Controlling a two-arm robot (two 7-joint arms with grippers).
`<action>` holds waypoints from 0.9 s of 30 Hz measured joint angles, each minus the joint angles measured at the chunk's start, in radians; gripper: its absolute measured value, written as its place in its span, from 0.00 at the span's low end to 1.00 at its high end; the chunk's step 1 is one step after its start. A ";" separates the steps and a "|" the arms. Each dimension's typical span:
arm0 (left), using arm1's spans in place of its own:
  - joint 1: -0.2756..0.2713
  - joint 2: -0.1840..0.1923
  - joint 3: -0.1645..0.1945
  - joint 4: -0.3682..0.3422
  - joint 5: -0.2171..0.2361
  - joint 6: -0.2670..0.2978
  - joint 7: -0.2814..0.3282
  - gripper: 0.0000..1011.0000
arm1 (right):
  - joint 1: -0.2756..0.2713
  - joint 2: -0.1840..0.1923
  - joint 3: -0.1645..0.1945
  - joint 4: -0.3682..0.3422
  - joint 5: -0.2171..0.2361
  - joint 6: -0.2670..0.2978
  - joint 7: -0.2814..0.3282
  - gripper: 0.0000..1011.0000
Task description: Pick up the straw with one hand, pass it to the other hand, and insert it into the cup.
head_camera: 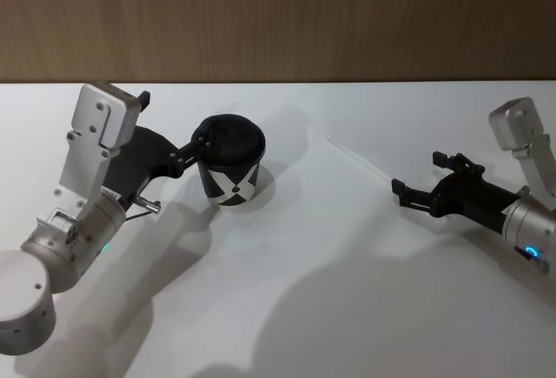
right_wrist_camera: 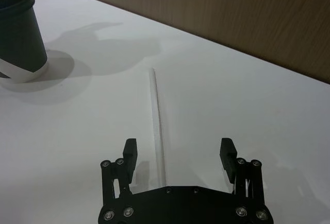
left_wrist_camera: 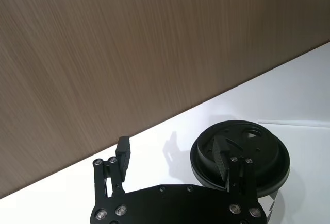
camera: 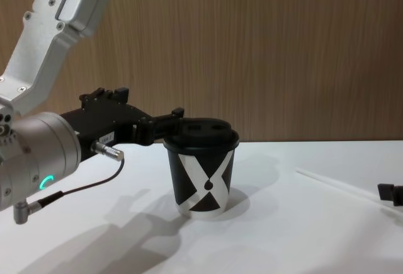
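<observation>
Lying flat on the white table, the straw rests well to the right of the cup, untouched, so the pickup is not yet done. The right gripper hangs low over the straw's near end with its jaws spread wide and empty. In the right wrist view the straw runs lengthwise between the two fingers, an alignment that looks meant for closing straight across it. The left gripper is at the upright cup, also open and holding nothing. One finger overlaps the rim of the lid and the other stands off beside it. Whether it touches the lid I cannot tell; it seems placed there to wait at the cup for the handover.
</observation>
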 joint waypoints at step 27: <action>0.000 0.000 0.000 0.000 0.000 0.000 0.000 0.99 | 0.020 0.019 -0.033 0.019 0.028 0.047 0.021 0.89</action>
